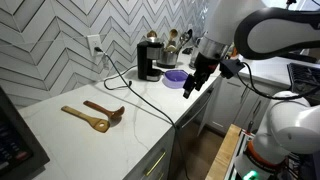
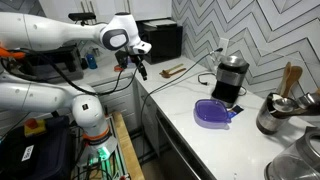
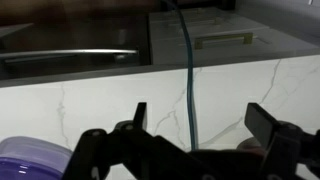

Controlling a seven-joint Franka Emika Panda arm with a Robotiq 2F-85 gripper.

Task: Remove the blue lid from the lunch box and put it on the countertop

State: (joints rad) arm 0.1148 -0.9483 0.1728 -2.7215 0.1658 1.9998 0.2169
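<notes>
The blue lid [image 2: 212, 113] lies flat on top of the lunch box, whose sides show under it, on the white countertop [image 2: 190, 140] in front of the coffee maker. The lid also shows in an exterior view [image 1: 175, 77] and at the lower left edge of the wrist view [image 3: 28, 160]. My gripper [image 2: 141, 70] hangs open and empty above the counter's front edge, well short of the lid. In the wrist view its two fingers [image 3: 203, 118] are spread apart over bare marbled countertop [image 3: 100, 100].
A black coffee maker [image 2: 230, 78] stands behind the lid, with a steel pot [image 2: 272, 115] beside it. Two wooden spoons [image 1: 95, 115] lie further along the counter. A dark cable [image 3: 190, 60] runs across the counter and over its edge.
</notes>
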